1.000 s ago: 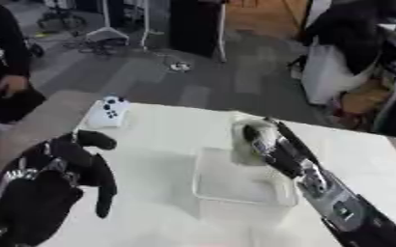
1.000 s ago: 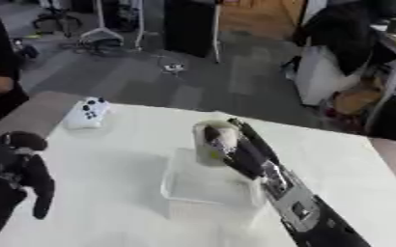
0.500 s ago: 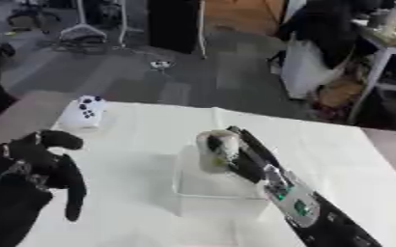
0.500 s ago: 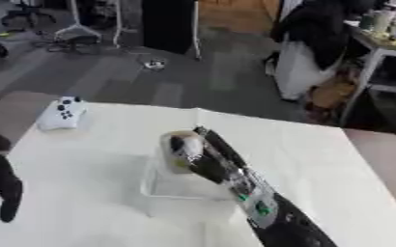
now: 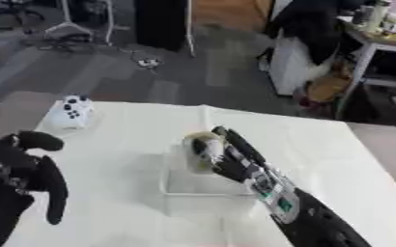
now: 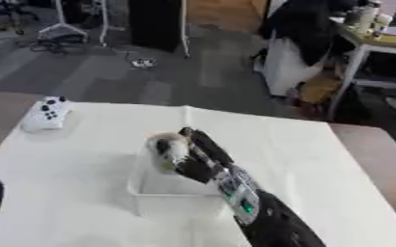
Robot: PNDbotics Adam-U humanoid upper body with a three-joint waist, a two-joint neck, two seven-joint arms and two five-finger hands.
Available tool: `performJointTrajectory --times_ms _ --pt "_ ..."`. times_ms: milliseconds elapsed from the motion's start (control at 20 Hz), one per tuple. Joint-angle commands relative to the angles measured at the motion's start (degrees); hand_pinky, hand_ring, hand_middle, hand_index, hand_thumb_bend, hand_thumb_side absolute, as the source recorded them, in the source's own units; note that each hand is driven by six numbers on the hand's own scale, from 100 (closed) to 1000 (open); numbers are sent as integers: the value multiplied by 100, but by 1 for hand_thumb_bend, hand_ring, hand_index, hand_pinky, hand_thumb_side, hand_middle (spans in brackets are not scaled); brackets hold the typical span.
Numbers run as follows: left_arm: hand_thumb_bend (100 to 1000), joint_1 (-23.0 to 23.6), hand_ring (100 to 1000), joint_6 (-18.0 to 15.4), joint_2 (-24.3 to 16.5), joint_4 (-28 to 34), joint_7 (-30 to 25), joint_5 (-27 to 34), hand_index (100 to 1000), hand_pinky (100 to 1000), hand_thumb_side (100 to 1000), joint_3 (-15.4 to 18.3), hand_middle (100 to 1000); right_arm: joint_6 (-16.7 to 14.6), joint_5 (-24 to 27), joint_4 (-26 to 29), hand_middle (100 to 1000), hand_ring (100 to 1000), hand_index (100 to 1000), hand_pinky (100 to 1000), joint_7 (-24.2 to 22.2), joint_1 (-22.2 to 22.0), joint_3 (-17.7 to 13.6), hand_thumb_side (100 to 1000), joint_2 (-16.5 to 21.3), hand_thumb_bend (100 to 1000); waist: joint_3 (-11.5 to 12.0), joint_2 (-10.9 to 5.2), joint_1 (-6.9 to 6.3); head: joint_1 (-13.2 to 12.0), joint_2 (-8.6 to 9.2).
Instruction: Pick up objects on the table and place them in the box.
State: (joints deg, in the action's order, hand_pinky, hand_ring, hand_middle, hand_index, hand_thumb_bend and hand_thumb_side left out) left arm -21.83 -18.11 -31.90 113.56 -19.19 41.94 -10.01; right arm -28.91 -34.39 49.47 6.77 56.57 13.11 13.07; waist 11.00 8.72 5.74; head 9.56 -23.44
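A pale roll-shaped thing [image 5: 201, 150] was pinched by the right hand [image 5: 232, 161] over the box's [image 5: 203, 192] far left rim. Let go there, it could've tipped outside. The controller [image 5: 71, 111] was left far left; the left hand [image 5: 25, 166] was held slack.

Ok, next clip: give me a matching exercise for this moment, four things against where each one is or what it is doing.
Things:
1. white game controller
2. clear box
3. right hand
4. left hand

Places or states:
A. idle at the lower left, holding nothing
B. over the box, fingers round a pale roundish object
C. far left part of the table, away from both hands
D. middle of the table, under the right hand

Pairs: 1-C, 2-D, 3-B, 4-A
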Motion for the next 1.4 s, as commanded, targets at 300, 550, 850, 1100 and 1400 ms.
performJointTrajectory --times_ms 300,550,850,1100,1400 --pt "590 -60 559 -6 -71 103 -17 14 734 311 835 7 758 161 -754 -150 367 292 520 100 235 143 -168 1000 105 100 -19 -73 -50 -46 36" --pt "590 -60 559 -8 -79 103 -18 11 734 311 836 6 758 354 -1095 -129 616 589 657 331 -63 22 -125 1000 257 243 -20 -72 -41 -93 68" --pt "590 -60 559 -8 -82 103 -17 5 734 311 835 4 758 475 -1075 -86 832 827 846 722 -407 -19 -149 1000 322 499 -14 -74 -38 -139 92" --pt "590 -59 559 -8 -86 103 -17 7 734 311 836 5 758 563 -897 -69 830 818 866 727 -549 -33 -177 1000 357 564 -15 -77 -38 -162 121" --pt "589 -51 559 -7 -89 103 -16 -1 734 310 837 5 758 660 -818 -4 838 814 880 728 -580 -62 -212 1000 419 572 -18 -79 -38 -182 161"
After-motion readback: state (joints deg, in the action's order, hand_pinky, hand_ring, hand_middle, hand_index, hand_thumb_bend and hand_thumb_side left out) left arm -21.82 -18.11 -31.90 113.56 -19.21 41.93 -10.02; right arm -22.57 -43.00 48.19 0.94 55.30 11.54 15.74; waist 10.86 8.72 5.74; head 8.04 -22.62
